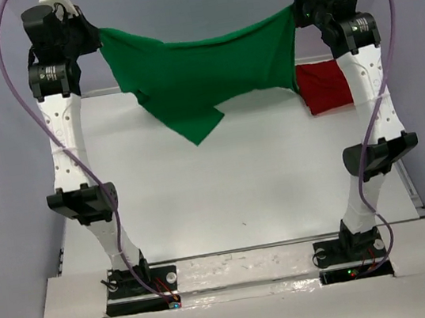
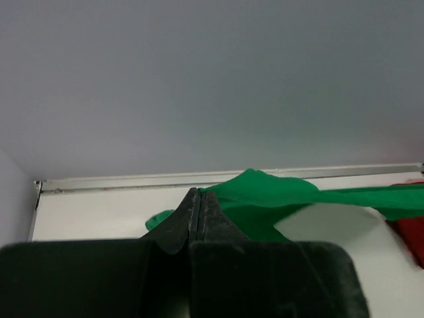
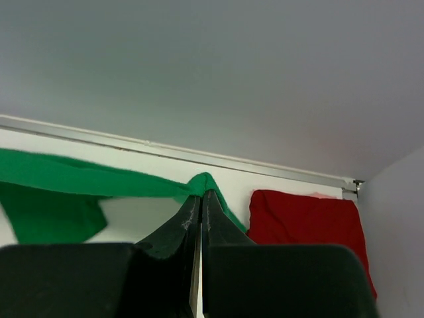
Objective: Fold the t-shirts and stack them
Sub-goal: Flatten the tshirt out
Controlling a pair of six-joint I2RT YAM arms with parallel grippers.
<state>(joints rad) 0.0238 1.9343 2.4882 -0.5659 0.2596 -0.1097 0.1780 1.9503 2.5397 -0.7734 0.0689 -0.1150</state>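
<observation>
The green t-shirt hangs stretched in the air between my two raised arms, sagging in the middle with a corner drooping toward the table. My left gripper is shut on its left edge; in the left wrist view the green t-shirt runs off to the right from the left gripper. My right gripper is shut on its right edge; in the right wrist view the green t-shirt bunches at the right gripper. The folded red t-shirt lies at the table's far right, seen as the red t-shirt below that gripper.
The white table ends at a metal strip along the back wall. Grey walls close in both sides. Purple cables loop along both arms.
</observation>
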